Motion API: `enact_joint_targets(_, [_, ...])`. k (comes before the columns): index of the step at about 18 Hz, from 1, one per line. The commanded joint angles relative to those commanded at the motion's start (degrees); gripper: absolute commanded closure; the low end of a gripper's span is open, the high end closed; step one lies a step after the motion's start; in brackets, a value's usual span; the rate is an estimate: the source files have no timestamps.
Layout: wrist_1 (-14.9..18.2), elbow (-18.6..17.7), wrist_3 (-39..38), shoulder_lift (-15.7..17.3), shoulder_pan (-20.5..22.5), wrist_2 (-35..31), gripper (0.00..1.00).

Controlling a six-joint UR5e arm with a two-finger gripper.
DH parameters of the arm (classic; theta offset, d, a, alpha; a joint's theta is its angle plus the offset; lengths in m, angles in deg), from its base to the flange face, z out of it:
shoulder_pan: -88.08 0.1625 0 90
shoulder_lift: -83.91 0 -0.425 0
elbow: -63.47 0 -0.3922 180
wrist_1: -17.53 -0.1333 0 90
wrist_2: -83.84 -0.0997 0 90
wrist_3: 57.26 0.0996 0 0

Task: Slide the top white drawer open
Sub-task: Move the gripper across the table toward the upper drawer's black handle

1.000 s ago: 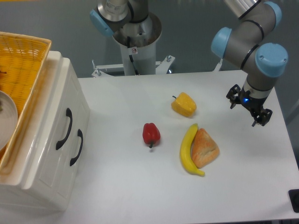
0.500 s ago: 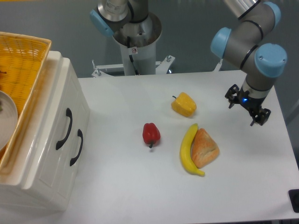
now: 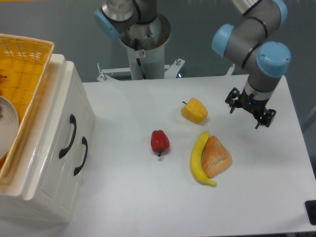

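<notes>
Camera view, fixed and looking down on the white table (image 3: 148,207): the top white drawer (image 3: 61,116) sits in a glossy cream cabinet (image 3: 47,163) at the left edge of the table. Its front is panelled and carries one curved black handle (image 3: 67,136), mounted upright as seen from here. The drawer front lies flush with the cabinet face, so it is closed. Just beside it, nearer the camera, is the lower drawer (image 3: 66,182) with a matching black handle of its own. A yellow wicker basket (image 3: 22,64) rests on top of the cabinet, with part of a pale plate showing inside it.

On the table, well apart from the cabinet, lie a red pepper (image 3: 160,141), a yellow pepper (image 3: 194,110), a banana (image 3: 199,159) and a piece of bread (image 3: 216,156); the banana and the bread touch each other.

The gripper (image 3: 249,111) hangs over the right side of the table, far from the drawer, holding nothing. Its two fingers appear spread apart, though at this angle the gap is hard to judge.

Compared with a second ago, the gripper has shifted left and slightly away from the camera, toward the yellow pepper, and the arm's wrist has moved with it. The drawer, the basket and the food have not moved.
</notes>
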Motion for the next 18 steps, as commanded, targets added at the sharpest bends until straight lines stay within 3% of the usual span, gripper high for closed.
enact_joint_targets(5, [2.46,0.7,-12.3,0.7,-3.87,0.18,0.0])
enact_joint_targets(10, [2.38,0.97,-25.5,0.27,-9.14,0.7,0.0])
enact_joint_targets(18, [3.96,2.46,-37.97,2.64,-14.33,8.87,0.0])
